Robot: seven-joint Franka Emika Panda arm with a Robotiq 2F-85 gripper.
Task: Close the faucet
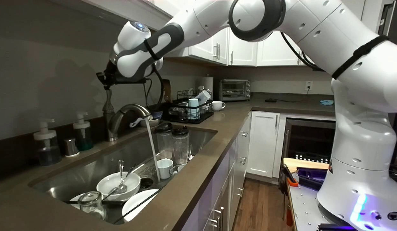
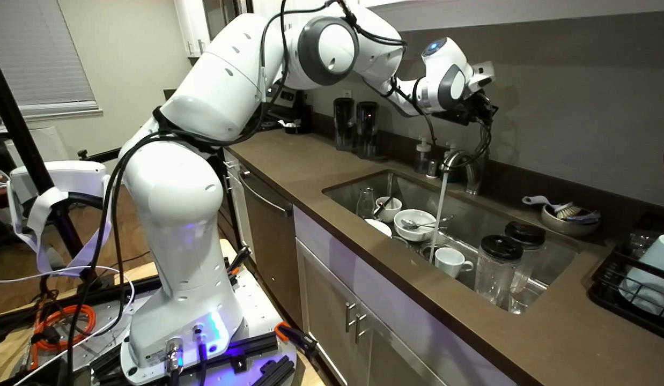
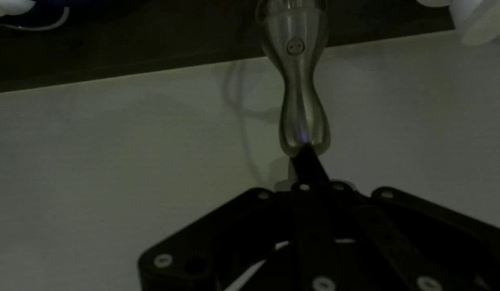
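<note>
Pressed together, the jaws stand at the top of the faucet handle (image 3: 300, 97), and below them water (image 1: 151, 138) streams from the spout (image 1: 139, 109) into the sink (image 1: 86, 168).

Soft shadows across a dim wall (image 1: 47, 73)

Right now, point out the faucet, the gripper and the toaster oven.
Faucet (image 1: 114, 124), in an exterior view: its lower body.
Gripper (image 3: 306, 153), in the wrist view: its shut fingertips.
Toaster oven (image 1: 233, 90), in an exterior view: its front door.
</note>
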